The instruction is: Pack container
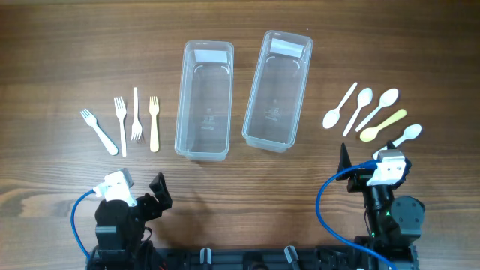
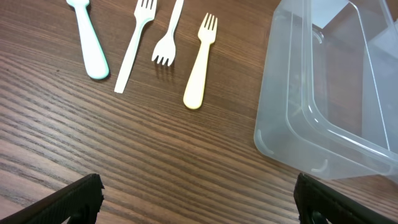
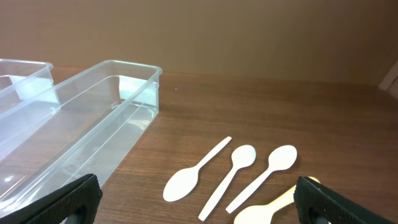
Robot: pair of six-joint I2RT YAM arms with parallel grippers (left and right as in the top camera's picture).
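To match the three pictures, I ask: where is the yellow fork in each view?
Overhead: yellow fork, left of centre, just left of the left container.
Left wrist: upper centre, left of that container.
Right wrist: not in it; only that container's corner shows, far left.

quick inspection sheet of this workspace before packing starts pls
surface: wooden table, no spills seen
job's things: left container and right container, both empty; four forks left of them; five spoons to their right
clutter: nothing seen
grippers: left gripper and right gripper, fingers spread open, holding nothing
cables: left blue cable and right blue cable loop by the arm bases, clear of the cutlery
surroundings: plain brown wall behind the table
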